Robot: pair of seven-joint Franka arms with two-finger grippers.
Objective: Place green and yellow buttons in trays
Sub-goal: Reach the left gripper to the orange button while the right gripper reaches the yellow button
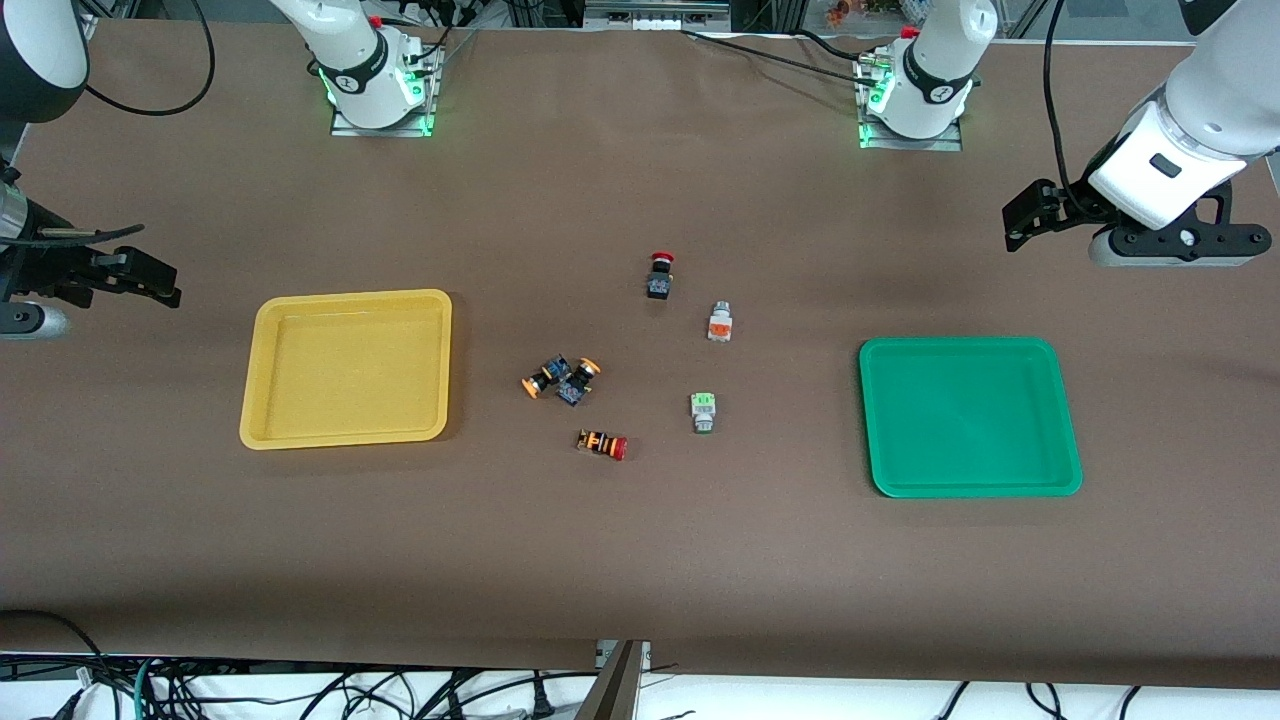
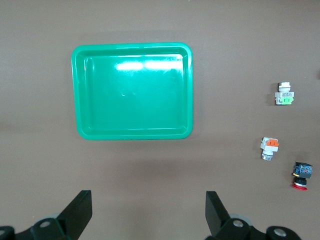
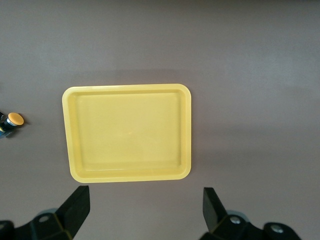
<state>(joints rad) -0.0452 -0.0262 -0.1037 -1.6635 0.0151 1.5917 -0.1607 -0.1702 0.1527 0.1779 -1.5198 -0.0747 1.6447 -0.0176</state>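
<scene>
My left gripper (image 2: 145,212) hangs with its jaws spread wide and nothing between them, over bare table at the left arm's end, just beside the green tray (image 1: 1068,420); my right gripper (image 3: 145,210) is the same, wide apart and empty, over the table at the right arm's end beside the yellow tray (image 1: 262,370). Both trays hold nothing yet. All the buttons sit in a loose cluster between the trays. The pair of yellow-capped buttons (image 1: 562,378) worries me most: they lie touching, almost tangled, so I judge that closing on one could drag or flick the other away. The button with the green part (image 1: 704,411) and the one with the orange part (image 1: 720,321) lie apart from everything, an easier pick, though small bodies like these could roll out of a pinch. Two red-capped buttons, the black one (image 1: 659,276) and the striped one (image 1: 602,444), lie too far apart to be grabbed together. The right wrist view cuts off all but one yellow cap at its edge, and in the front view my right gripper's fingertips are hard to make out against the arm's dark hardware.
</scene>
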